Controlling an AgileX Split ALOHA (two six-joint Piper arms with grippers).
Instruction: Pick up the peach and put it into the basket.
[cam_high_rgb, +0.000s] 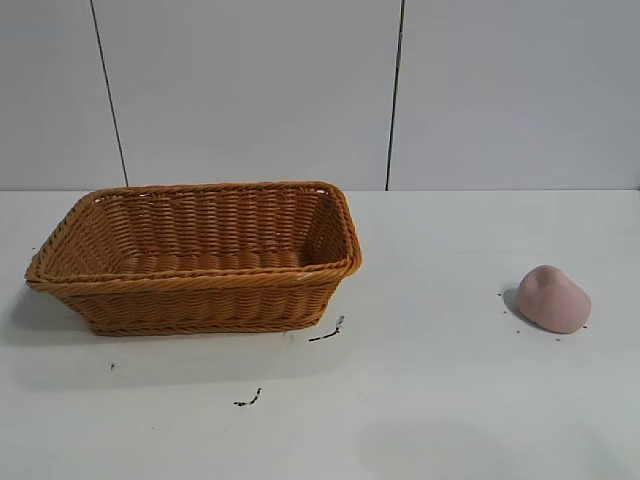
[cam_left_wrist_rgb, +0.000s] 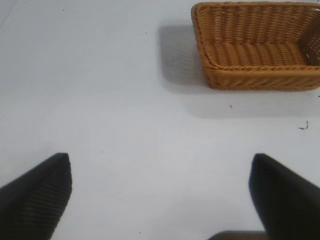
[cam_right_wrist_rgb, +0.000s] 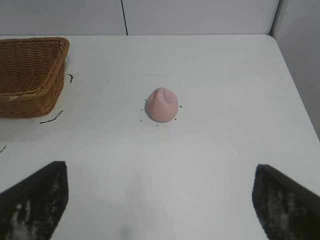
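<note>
A: Going left to right. We have the orange-brown woven wicker basket (cam_high_rgb: 195, 255) at centre-left of the exterior frame, nothing in it, sitting on the white table (cam_high_rgb: 430, 400).

B: And the small dusty-pink matte peach (cam_high_rgb: 553, 298) at right of centre, near the right edge, well apart from the basket. A few black marks on the table between them.

A: Arms? Neither shows in the exterior view. In the left wrist picture the left gripper (cam_left_wrist_rgb: 160, 200) has its fingers spread wide, nothing between them, basket at upper right.

B: The right gripper (cam_right_wrist_rgb: 160, 202) is also spread wide and holding nothing, with the peach near frame centre ahead of it and the basket corner at upper left.

A: Handling, we'd guess light, matte so not slippery, possibly soft.

B: We'd pinch across the wide lower body, not the pointed dome, where fingers could slide off. Gentle squeeze.
</note>
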